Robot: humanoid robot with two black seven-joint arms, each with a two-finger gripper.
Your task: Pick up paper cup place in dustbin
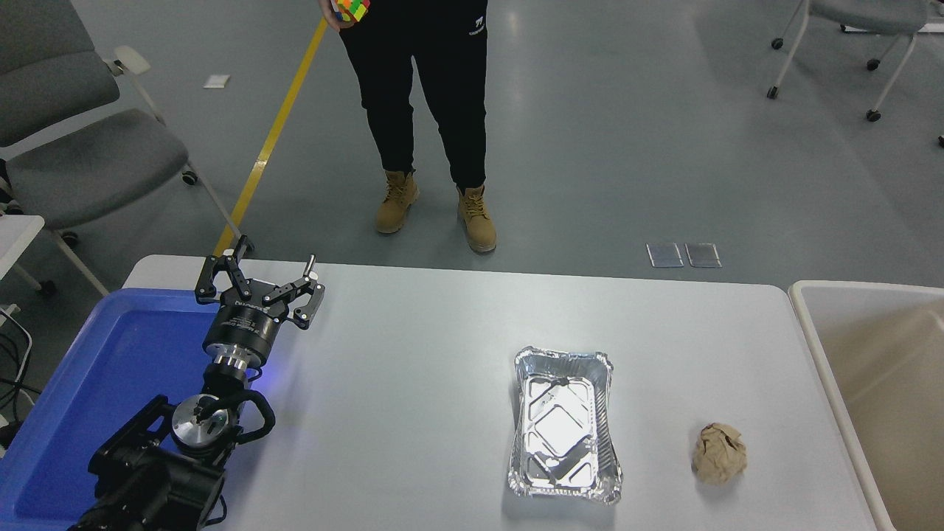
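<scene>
The paper cup does not show anywhere in the head view. The dustbin (811, 346), a large beige bin with a thick rounded rim, stands at the table's right end; its visible inside looks empty. My left gripper (274, 259) is open and empty, parked over the table's far left next to the blue tray. My right arm and gripper are out of view.
A flat blue tray (125, 369) lies at the table's left end under my left arm. A rectangular foil tray (564, 424) lies right of centre. A crumpled brown paper ball (719, 453) lies near the bin. A person (428, 110) holding a coloured cube stands beyond the table.
</scene>
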